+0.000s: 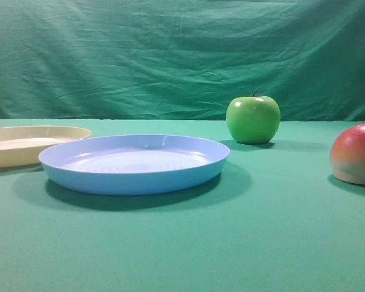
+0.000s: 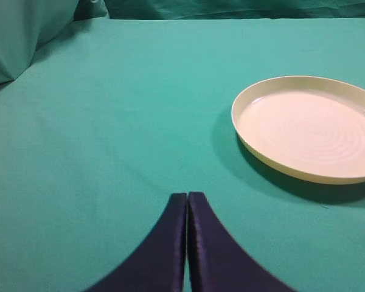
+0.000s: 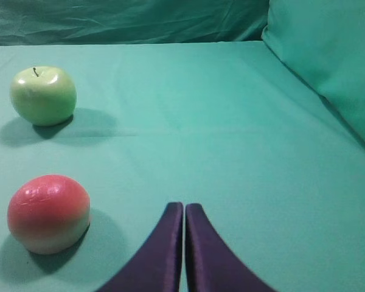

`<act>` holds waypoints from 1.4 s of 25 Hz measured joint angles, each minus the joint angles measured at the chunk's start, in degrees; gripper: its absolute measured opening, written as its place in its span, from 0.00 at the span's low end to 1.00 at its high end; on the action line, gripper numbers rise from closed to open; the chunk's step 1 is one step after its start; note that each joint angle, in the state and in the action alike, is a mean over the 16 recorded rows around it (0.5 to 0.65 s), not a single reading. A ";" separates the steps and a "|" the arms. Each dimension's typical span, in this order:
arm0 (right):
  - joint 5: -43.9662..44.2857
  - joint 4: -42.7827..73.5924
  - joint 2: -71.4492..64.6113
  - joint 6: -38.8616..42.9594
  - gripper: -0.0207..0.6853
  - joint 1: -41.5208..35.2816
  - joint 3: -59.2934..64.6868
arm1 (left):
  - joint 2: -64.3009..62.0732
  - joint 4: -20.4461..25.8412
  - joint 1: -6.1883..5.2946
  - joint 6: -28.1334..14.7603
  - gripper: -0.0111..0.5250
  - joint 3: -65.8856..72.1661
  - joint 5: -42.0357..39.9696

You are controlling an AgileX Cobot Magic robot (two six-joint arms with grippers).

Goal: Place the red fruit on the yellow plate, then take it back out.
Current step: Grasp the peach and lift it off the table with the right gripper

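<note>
The red fruit (image 1: pixel 357 153) rests on the green cloth at the right edge of the high view, red on top and pale below. From the right wrist, the red fruit (image 3: pixel 48 212) lies to the left of my right gripper (image 3: pixel 184 207), which is shut and empty. The yellow plate (image 1: pixel 24 143) sits empty at the far left. In the left wrist view the yellow plate (image 2: pixel 310 128) is ahead and to the right of my left gripper (image 2: pixel 187 196), also shut with nothing in it. Neither gripper shows in the high view.
A light blue plate (image 1: pixel 134 163) lies in the middle, just right of the yellow one. A glossy green apple (image 1: pixel 253 118) stands behind it; from the right wrist the green apple (image 3: pixel 43 95) is beyond the red fruit. Green cloth drapes the back and sides.
</note>
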State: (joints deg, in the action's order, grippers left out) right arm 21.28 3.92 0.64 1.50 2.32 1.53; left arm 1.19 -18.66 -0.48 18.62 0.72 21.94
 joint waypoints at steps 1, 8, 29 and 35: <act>0.00 0.00 0.00 0.00 0.03 0.00 0.00 | 0.00 0.00 0.00 0.00 0.02 0.00 0.00; 0.00 0.00 0.00 0.00 0.03 0.00 0.00 | 0.00 0.00 0.00 0.00 0.02 0.00 0.00; -2.97 -0.04 0.00 -1.15 0.03 0.00 0.00 | 0.00 0.00 0.00 0.00 0.02 0.00 0.00; -10.63 -0.13 0.00 -1.60 0.03 0.00 0.00 | 0.00 0.00 0.00 0.00 0.02 0.00 0.00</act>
State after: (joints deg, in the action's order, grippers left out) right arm 10.65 3.79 0.64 -0.09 2.32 1.53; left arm 1.19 -18.66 -0.48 18.62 0.72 21.94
